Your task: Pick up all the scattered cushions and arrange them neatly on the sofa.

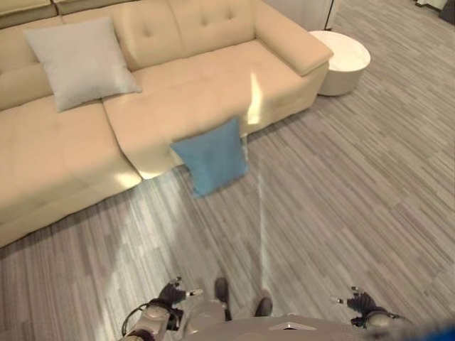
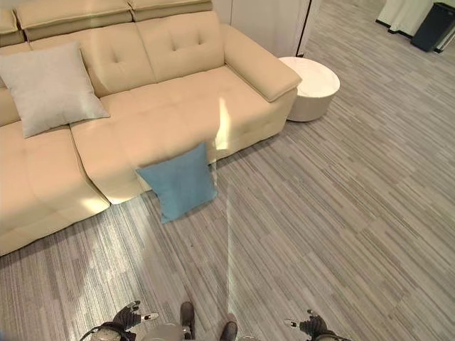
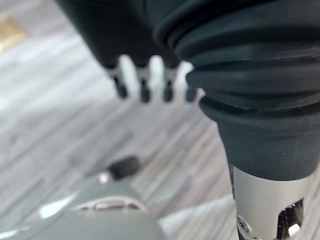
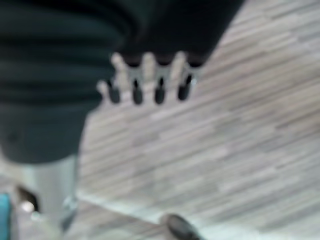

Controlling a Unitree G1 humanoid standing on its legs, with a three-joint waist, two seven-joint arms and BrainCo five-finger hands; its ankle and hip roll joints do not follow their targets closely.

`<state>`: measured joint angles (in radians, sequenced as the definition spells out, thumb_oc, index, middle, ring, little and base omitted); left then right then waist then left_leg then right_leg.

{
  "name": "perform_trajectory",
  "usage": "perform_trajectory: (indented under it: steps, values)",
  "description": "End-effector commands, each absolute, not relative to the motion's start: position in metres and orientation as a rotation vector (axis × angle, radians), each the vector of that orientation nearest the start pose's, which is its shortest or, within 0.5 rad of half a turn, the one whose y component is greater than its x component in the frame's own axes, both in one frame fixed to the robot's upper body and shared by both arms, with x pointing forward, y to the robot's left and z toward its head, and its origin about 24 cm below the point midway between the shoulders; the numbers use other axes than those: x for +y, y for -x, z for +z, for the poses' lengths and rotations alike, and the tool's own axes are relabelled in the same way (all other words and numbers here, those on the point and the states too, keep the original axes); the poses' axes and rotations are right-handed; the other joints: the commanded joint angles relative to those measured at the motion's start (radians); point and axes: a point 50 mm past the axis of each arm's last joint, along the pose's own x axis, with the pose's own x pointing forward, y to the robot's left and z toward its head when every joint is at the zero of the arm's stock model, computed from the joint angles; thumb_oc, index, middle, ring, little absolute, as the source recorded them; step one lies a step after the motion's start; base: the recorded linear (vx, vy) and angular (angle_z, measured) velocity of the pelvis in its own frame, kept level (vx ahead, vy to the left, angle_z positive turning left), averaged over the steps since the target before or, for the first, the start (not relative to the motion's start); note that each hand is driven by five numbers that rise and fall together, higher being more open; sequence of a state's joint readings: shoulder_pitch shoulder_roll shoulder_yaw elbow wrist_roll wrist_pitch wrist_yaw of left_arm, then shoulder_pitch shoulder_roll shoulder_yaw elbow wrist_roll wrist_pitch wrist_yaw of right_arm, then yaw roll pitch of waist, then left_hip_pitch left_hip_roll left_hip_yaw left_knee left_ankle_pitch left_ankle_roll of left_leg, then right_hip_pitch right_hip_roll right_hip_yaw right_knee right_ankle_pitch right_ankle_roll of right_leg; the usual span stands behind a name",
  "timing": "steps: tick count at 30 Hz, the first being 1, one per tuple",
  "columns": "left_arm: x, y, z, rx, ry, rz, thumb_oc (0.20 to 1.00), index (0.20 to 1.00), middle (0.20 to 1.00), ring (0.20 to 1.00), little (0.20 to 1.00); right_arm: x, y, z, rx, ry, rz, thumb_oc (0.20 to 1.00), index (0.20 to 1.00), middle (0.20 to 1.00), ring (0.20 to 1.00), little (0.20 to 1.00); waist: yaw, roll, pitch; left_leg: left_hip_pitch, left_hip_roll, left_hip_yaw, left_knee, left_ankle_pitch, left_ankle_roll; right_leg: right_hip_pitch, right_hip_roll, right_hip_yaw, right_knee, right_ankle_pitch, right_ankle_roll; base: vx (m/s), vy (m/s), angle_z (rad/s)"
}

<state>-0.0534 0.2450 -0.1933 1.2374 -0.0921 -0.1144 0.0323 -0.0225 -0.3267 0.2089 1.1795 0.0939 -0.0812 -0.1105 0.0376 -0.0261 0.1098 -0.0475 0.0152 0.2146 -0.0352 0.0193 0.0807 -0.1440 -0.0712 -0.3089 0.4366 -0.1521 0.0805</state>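
A blue cushion (image 1: 211, 156) stands on the floor, leaning against the front of the beige sofa (image 1: 192, 92) near its middle. A light grey cushion (image 1: 82, 61) rests upright against the sofa's backrest on the left. My left hand (image 1: 173, 293) hangs low at the bottom left, far from the blue cushion, with fingers (image 3: 144, 89) straight and holding nothing. My right hand (image 1: 360, 301) hangs at the bottom right, its fingers (image 4: 150, 80) also relaxed and empty.
A round white side table (image 1: 343, 60) stands by the sofa's right arm. Striped grey wood floor (image 1: 341, 185) stretches wide between me and the sofa. A dark bin (image 2: 434, 25) stands at the far right.
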Motion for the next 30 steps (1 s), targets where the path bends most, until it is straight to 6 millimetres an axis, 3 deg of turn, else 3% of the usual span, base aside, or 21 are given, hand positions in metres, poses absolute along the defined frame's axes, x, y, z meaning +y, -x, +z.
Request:
perform_trajectory:
  steps: [1, 3, 7, 9, 13, 16, 17, 18, 20, 21, 23, 27, 30]
  values:
    - [0.243, -0.133, -0.145, 1.020, -0.332, 0.040, 1.000, 1.000, 1.000, 1.000, 1.000, -0.257, -0.133, -0.139, 1.003, 0.375, -0.134, 1.000, 1.000, 1.000, 1.000, 1.000, -0.002, -0.026, 0.004, -0.008, -0.037, -0.047, 0.055, -0.051, -0.046, -0.008, 0.000, 0.141, -0.023, 0.145, 0.048, 0.31, 0.029, 0.63]
    - [0.243, -0.136, -0.144, 1.010, -0.337, 0.034, 1.000, 1.000, 1.000, 1.000, 1.000, -0.257, -0.135, -0.139, 0.998, 0.386, -0.123, 1.000, 1.000, 1.000, 1.000, 1.000, -0.013, -0.017, 0.009, 0.024, -0.045, -0.086, 0.043, -0.061, -0.051, -0.054, 0.025, 0.171, -0.120, 0.133, 0.031, 0.34, -0.018, 0.56]
    - [0.240, -0.139, -0.143, 1.003, -0.337, 0.036, 1.000, 1.000, 1.000, 1.000, 1.000, -0.256, -0.138, -0.138, 0.999, 0.395, -0.111, 1.000, 1.000, 1.000, 1.000, 1.000, -0.039, -0.025, 0.027, 0.074, -0.070, -0.161, 0.042, -0.090, -0.059, -0.117, 0.024, 0.249, -0.346, 0.224, 0.060, 0.24, -0.073, 0.51]
    - [0.241, -0.140, -0.143, 1.001, -0.336, 0.042, 1.000, 1.000, 1.000, 1.000, 1.000, -0.257, -0.139, -0.138, 1.002, 0.411, -0.103, 1.000, 1.000, 1.000, 1.000, 1.000, -0.046, -0.024, 0.035, 0.096, -0.068, -0.191, 0.036, -0.100, -0.065, -0.132, 0.020, 0.251, -0.382, 0.245, 0.071, 0.26, -0.133, 0.82]
    - [0.240, -0.130, -0.147, 1.032, -0.333, 0.040, 1.000, 1.000, 1.000, 1.000, 1.000, -0.259, -0.119, -0.144, 1.061, 0.414, -0.097, 1.000, 1.000, 1.000, 1.000, 1.000, -0.050, -0.040, 0.006, 0.134, -0.051, -0.241, 0.077, -0.154, -0.096, -0.073, 0.018, 0.272, -0.385, 0.253, 0.053, 0.30, -0.227, 0.81]
    - [0.236, -0.134, -0.147, 1.018, -0.315, 0.036, 1.000, 1.000, 1.000, 1.000, 1.000, -0.262, -0.115, -0.145, 1.074, 0.407, -0.109, 1.000, 1.000, 1.000, 1.000, 1.000, -0.054, -0.046, 0.004, 0.074, -0.006, -0.208, 0.204, -0.105, -0.140, -0.008, 0.017, 0.229, -0.404, 0.231, 0.028, 0.13, -0.198, 0.73]
    - [0.236, -0.134, -0.147, 1.018, -0.315, 0.036, 1.000, 1.000, 1.000, 1.000, 1.000, -0.262, -0.115, -0.145, 1.074, 0.407, -0.109, 1.000, 1.000, 1.000, 1.000, 1.000, -0.055, -0.045, 0.004, 0.071, -0.006, -0.210, 0.208, -0.107, -0.140, -0.008, 0.018, 0.227, -0.404, 0.231, 0.028, 0.12, -0.217, 0.85]
    - [0.234, -0.140, -0.145, 0.996, -0.308, 0.036, 1.000, 1.000, 1.000, 1.000, 1.000, -0.264, -0.116, -0.144, 1.070, 0.405, -0.119, 1.000, 1.000, 1.000, 1.000, 1.000, -0.051, -0.059, 0.014, -0.004, 0.025, -0.165, 0.336, -0.077, -0.139, 0.033, 0.017, 0.198, -0.416, 0.208, 0.006, 0.12, -0.191, 0.73]
    - [0.235, -0.141, -0.144, 0.991, -0.309, 0.039, 1.000, 1.000, 1.000, 1.000, 1.000, -0.263, -0.116, -0.144, 1.072, 0.400, -0.119, 1.000, 1.000, 1.000, 1.000, 1.000, -0.051, -0.064, 0.016, -0.032, 0.041, -0.133, 0.370, -0.076, -0.134, 0.050, 0.015, 0.187, -0.419, 0.194, -0.003, 0.14, -0.147, 0.48]
    - [0.234, -0.142, -0.144, 0.990, -0.308, 0.034, 1.000, 1.000, 1.000, 1.000, 1.000, -0.265, -0.113, -0.145, 1.087, 0.401, -0.125, 1.000, 1.000, 1.000, 1.000, 1.000, -0.041, -0.069, 0.016, -0.070, 0.039, -0.082, 0.328, -0.103, -0.115, 0.082, 0.013, 0.167, -0.433, 0.173, -0.006, 0.20, -0.067, 0.57]
    - [0.234, -0.139, -0.145, 1.002, -0.315, 0.025, 1.000, 1.000, 1.000, 1.000, 1.000, -0.268, -0.113, -0.144, 1.088, 0.408, -0.129, 1.000, 1.000, 1.000, 1.000, 1.000, -0.033, -0.065, 0.012, -0.096, 0.019, -0.075, 0.249, -0.089, -0.112, 0.100, 0.023, 0.158, -0.440, 0.159, -0.003, 0.25, -0.032, 0.32]
    - [0.238, -0.134, -0.146, 1.019, -0.318, 0.032, 1.000, 1.000, 1.000, 1.000, 1.000, -0.268, -0.113, -0.144, 1.090, 0.410, -0.135, 1.000, 1.000, 1.000, 1.000, 1.000, -0.013, -0.040, 0.010, -0.169, 0.021, -0.012, 0.105, 0.050, -0.143, 0.158, 0.061, 0.149, -0.444, 0.107, -0.010, 0.27, 0.046, 0.27]
    - [0.241, -0.119, -0.150, 1.068, -0.303, 0.049, 1.000, 1.000, 1.000, 1.000, 1.000, -0.266, -0.111, -0.145, 1.096, 0.415, -0.115, 1.000, 1.000, 1.000, 1.000, 1.000, 0.001, -0.033, -0.003, -0.148, 0.019, -0.027, 0.061, 0.056, -0.136, 0.191, 0.067, 0.159, -0.425, 0.072, -0.005, 0.28, 0.116, -0.10]
